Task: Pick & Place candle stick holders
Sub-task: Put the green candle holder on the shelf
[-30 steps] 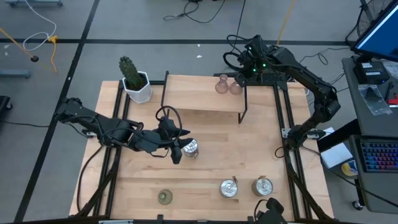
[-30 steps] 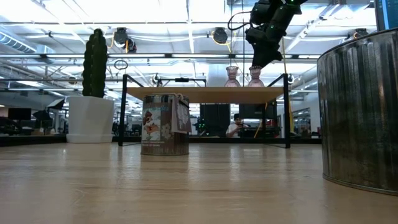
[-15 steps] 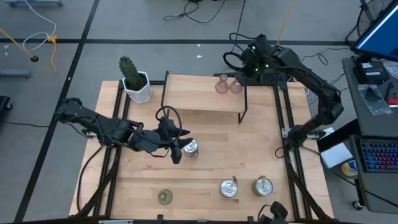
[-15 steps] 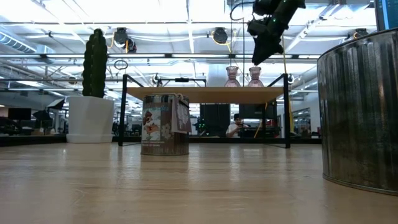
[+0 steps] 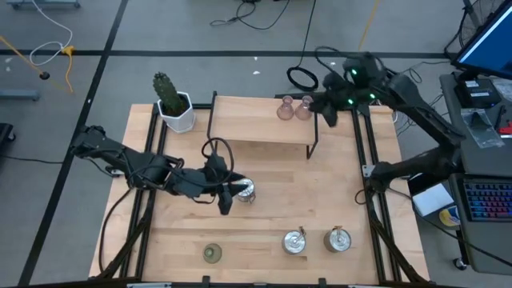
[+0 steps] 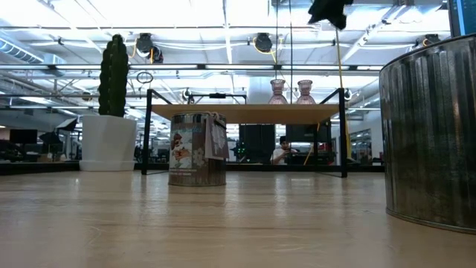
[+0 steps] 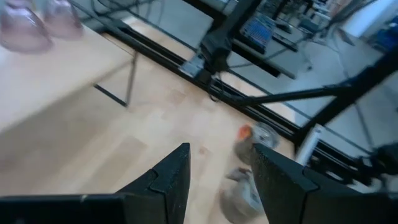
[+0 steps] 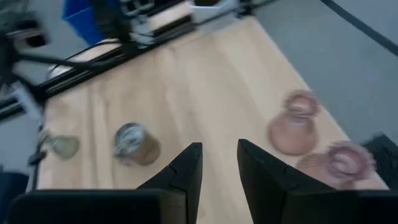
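Note:
Two pinkish glass holders stand on the raised wooden shelf at the back; they also show in the right wrist view. My right gripper is open and empty, high above the shelf's right end. One silver holder stands mid-table. My left gripper is open just to its left, high over the table. Two more silver holders and the olive-green holder stand near the front edge.
A white pot with a green cactus stands at the back left corner. The shelf stands on thin black legs. Black frame rails run along both sides of the table. Bare wood lies between the shelf and the front row.
My right gripper has risen and gone toward the table's right edge, away from the two pinkish holders, which stay standing on the shelf. In the low view it has climbed almost out of the top.

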Robot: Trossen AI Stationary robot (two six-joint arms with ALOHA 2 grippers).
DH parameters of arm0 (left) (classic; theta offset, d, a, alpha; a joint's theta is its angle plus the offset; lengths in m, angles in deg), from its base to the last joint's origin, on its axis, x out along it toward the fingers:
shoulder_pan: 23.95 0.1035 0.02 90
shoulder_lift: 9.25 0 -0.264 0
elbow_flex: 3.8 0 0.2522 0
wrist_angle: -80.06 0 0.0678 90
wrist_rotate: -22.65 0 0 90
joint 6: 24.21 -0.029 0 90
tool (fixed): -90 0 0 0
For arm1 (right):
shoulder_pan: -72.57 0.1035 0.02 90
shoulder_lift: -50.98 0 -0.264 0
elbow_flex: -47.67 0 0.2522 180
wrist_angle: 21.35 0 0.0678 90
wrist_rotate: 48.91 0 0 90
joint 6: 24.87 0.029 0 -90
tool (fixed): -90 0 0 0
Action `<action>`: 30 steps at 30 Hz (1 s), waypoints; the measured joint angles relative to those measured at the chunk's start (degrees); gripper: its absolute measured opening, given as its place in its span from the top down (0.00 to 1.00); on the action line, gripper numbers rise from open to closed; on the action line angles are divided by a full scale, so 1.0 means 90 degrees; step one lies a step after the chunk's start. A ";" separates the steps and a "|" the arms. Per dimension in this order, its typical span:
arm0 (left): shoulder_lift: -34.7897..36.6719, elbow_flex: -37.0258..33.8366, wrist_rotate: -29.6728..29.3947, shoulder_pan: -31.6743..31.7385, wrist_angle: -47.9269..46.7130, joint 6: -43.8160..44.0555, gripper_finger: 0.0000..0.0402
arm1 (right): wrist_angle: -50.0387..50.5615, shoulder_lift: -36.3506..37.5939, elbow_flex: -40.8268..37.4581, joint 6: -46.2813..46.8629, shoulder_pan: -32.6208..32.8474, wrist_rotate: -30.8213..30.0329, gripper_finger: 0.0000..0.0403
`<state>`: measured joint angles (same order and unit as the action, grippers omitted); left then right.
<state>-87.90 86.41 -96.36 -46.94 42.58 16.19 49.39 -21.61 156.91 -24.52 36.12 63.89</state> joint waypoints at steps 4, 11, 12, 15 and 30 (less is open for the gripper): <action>-0.0062 0.0000 0.0220 -0.0249 0.0012 0.0440 0.58 | -0.0046 0.0646 -0.0431 -0.0169 0.0404 -0.0005 0.77; -0.0233 0.0006 0.0232 -0.0778 -0.0073 0.1387 0.58 | -0.1186 0.2073 -0.1960 -0.0027 0.0852 -0.0004 0.77; -0.0262 -0.0003 0.0242 -0.0864 -0.0140 0.1544 0.58 | -0.1462 0.2305 -0.2250 0.0060 0.0902 0.0001 0.77; -0.0356 0.0008 0.0424 -0.1034 -0.0159 0.2104 0.58 | -0.2277 0.2959 -0.3080 0.0341 0.1031 -0.0002 0.77; -0.0755 -0.0002 0.1945 -0.1892 -0.2463 0.7087 0.58 | -0.4888 0.4896 -0.5881 0.1237 0.1125 0.0004 0.77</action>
<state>-94.70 86.39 -78.86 -63.97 20.41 79.98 5.40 22.45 103.99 -13.38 46.24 63.92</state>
